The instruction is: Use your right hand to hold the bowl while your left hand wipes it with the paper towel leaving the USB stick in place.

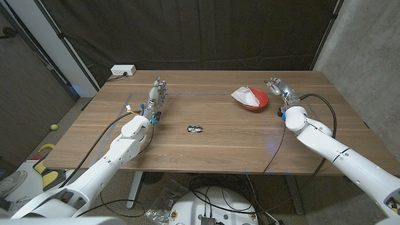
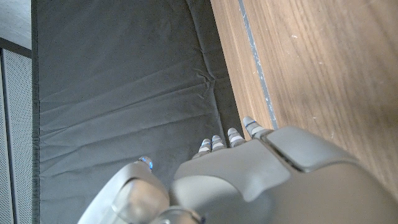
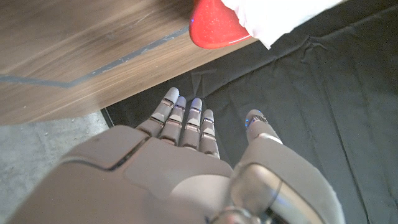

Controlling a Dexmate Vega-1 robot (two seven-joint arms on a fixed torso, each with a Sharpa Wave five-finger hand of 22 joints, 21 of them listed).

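Nearest the table's front edge, the USB stick (image 1: 194, 129) is seen alone, between the two arms. Further back on the right, the red bowl (image 1: 254, 101) is placed with the paper towel (image 1: 245, 95) inside. Both hands are empty, fingers extended — left hand (image 1: 156, 99) well apart, right hand (image 1: 281, 89) just beside the bowl.

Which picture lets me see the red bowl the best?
The head view: it shows the whole red bowl on the table, with the white paper towel lying in it. The right wrist view catches just part of the bowl's red side. The left wrist view looks along the table edge instead.
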